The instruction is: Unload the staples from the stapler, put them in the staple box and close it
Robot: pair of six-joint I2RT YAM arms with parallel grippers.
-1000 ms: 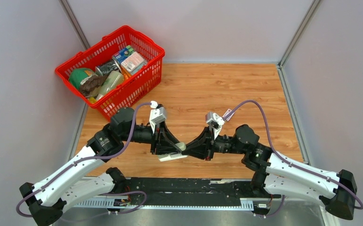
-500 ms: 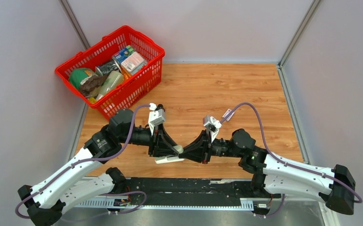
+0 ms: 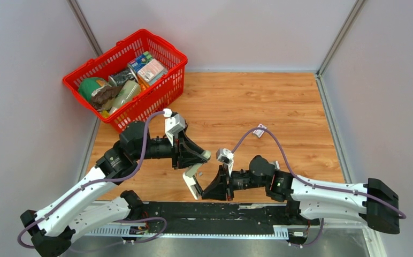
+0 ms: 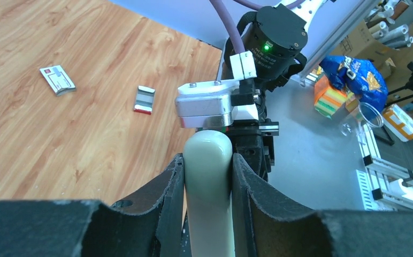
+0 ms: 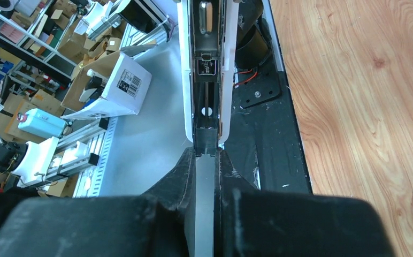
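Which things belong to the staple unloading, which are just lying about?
Job: slim white-sided stapler with dark channel, in right gripper; grey-beige rounded bar, in left gripper; silvery ribbed staple strip.
Lying about: red plastic basket; small white-and-red printed box.

Likely staples (image 4: 144, 99) on table (image 4: 60, 150), near box (image 4: 58, 79), apart.

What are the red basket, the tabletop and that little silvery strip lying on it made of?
The basket is likely moulded plastic: glossy lattice walls. The table looks like wood or laminate: visible grain. The strip is apparently metal: silvery ribbed sheen.
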